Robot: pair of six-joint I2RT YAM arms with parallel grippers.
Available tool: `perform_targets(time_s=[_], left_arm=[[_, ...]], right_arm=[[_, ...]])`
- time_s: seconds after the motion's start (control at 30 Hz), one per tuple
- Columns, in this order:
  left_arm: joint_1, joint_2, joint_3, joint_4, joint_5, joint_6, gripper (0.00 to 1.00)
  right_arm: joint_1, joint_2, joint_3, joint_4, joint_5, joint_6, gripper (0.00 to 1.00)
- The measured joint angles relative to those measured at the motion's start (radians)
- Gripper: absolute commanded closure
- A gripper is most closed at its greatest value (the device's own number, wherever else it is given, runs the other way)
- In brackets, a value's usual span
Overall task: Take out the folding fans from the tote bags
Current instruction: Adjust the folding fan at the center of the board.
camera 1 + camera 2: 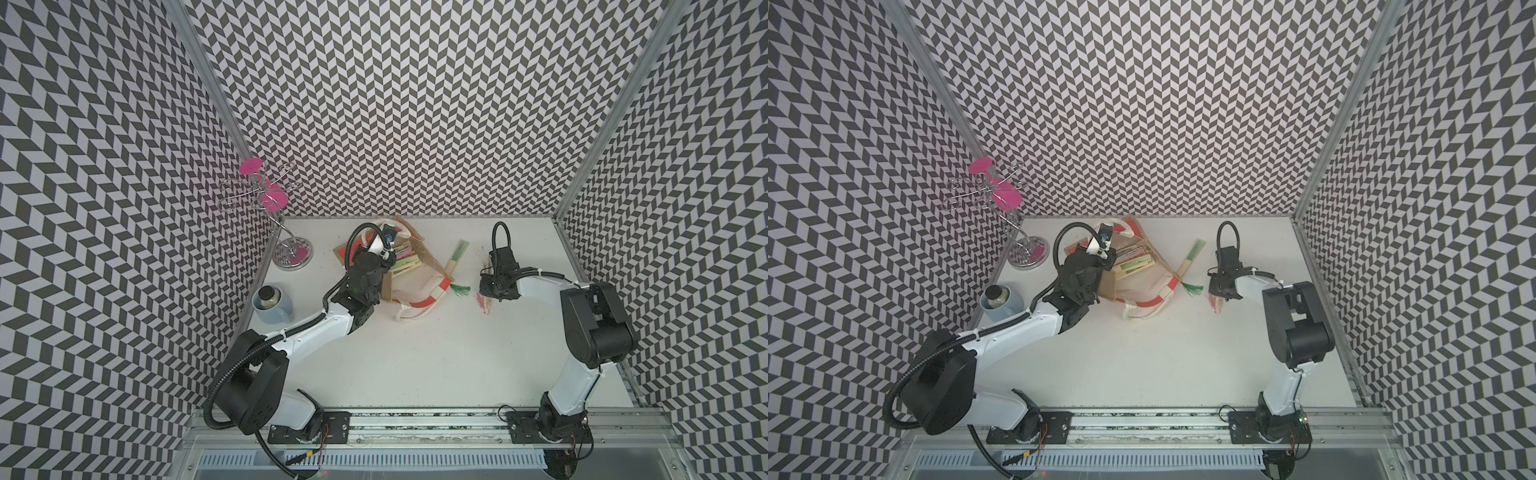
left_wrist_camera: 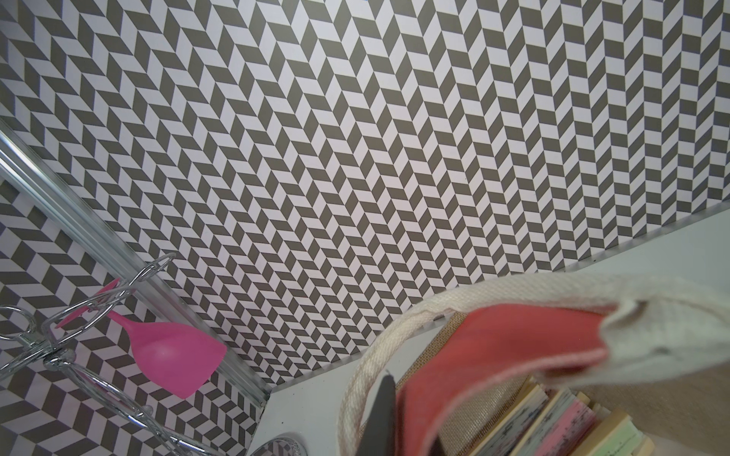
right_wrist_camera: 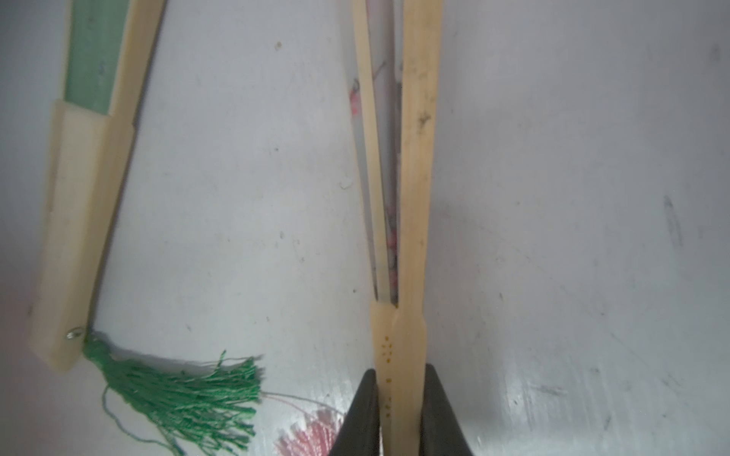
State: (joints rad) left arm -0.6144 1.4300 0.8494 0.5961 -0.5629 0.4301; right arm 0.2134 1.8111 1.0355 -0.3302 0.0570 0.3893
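Note:
The tan tote bag (image 1: 415,286) with red-orange and white panels stands on the white table, mouth open upward. Several folding fans (image 1: 405,259) show inside it, also in the left wrist view (image 2: 553,426). My left gripper (image 2: 411,395) is shut on the bag's red rim (image 2: 493,347), beside a cream handle (image 2: 355,387). A green folding fan (image 1: 456,257) with a green tassel (image 3: 177,395) lies on the table right of the bag. My right gripper (image 3: 401,375) is shut on a pale bamboo fan (image 3: 414,197) with a pink tassel (image 1: 482,301).
A chrome wire rack (image 1: 293,255) holding pink plastic glasses (image 2: 174,355) stands at the back left corner. A blue mug (image 1: 272,307) with a jar in it sits by the left wall. Patterned walls close in three sides of the table.

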Motion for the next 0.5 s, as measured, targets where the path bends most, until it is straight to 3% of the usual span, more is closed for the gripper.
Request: perform_targets(time_s=[0.13, 0.3, 0.5], left_arm=[[0.0, 0.0, 0.0, 0.0, 0.0, 0.0, 1.0], [0.0, 0.0, 0.0, 0.0, 0.0, 0.0, 1.0], [0.0, 0.0, 0.0, 0.0, 0.0, 0.002, 1.0]], right_arm=[[0.01, 0.009, 0.015, -0.014, 0.034, 0.004, 0.87], [0.035, 0.021, 0.039, -0.047, 0.104, 0.015, 1.0], [0.046, 0.033, 0.058, -0.069, 0.135, 0.021, 1.0]])
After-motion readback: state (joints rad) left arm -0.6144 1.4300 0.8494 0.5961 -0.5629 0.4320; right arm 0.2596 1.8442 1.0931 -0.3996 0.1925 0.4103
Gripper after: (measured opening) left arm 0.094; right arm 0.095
